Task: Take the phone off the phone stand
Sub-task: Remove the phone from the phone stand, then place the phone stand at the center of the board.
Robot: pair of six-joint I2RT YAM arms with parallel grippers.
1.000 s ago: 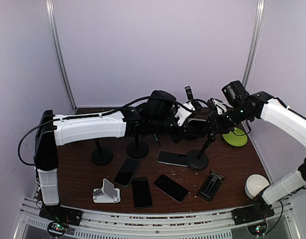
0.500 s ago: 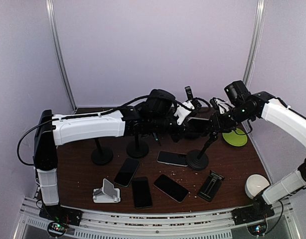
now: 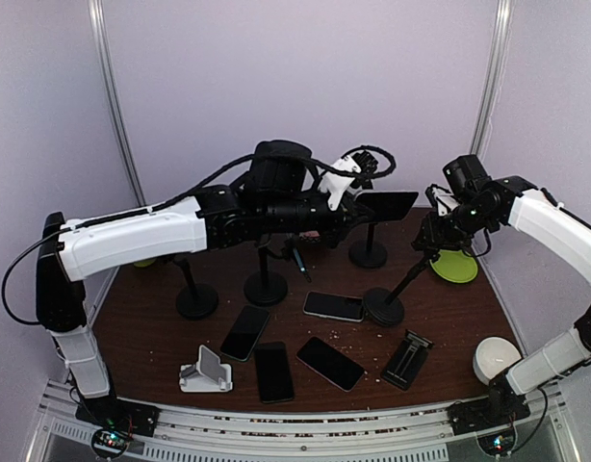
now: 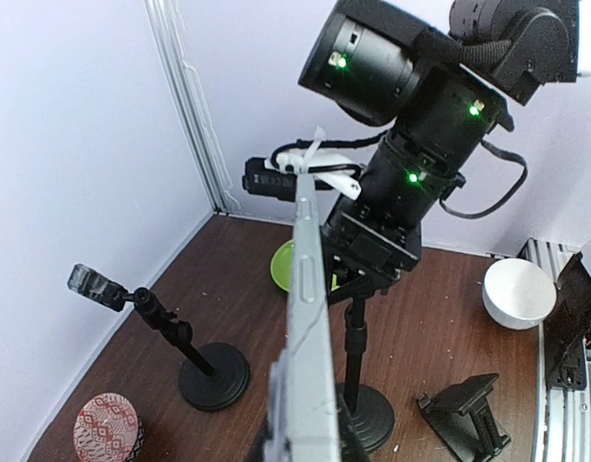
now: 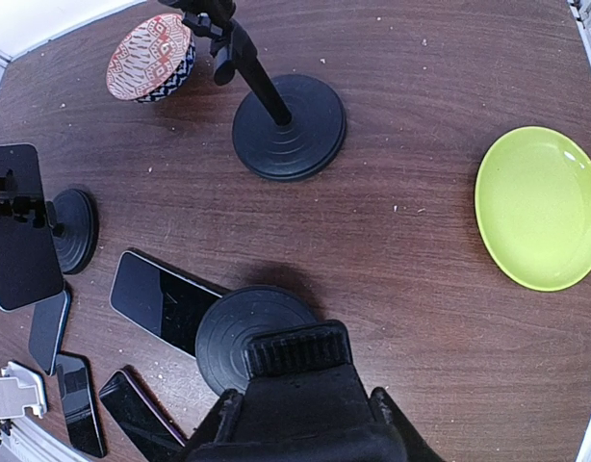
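My left gripper [image 3: 363, 204] is raised above the back of the table and shut on a dark phone [image 3: 388, 204], held clear of any stand. In the left wrist view the phone [image 4: 310, 318] shows edge-on, rising from my gripper [image 4: 310, 428]. My right gripper [image 3: 435, 231] is shut on the clamp head [image 5: 300, 351] of a black phone stand whose round base [image 3: 383, 306] sits on the table. That base also shows in the right wrist view [image 5: 228, 337], below my right gripper [image 5: 300, 409]. The clamp head is empty.
Several phones lie flat at the front [image 3: 273, 371]. A white holder [image 3: 205, 373] and a black folding stand [image 3: 407, 358] sit near them. Other pole stands [image 3: 196, 300] [image 3: 265, 287] [image 3: 369, 255], a green plate [image 3: 453, 265], a white bowl [image 3: 495, 358] and a patterned bowl [image 5: 151, 56] are around. Another phone [image 5: 21, 226] seems clamped on a stand.
My left arm has risen and carried the phone up and away from the stand's head. My right gripper has stayed on the stand and shifted slightly right.
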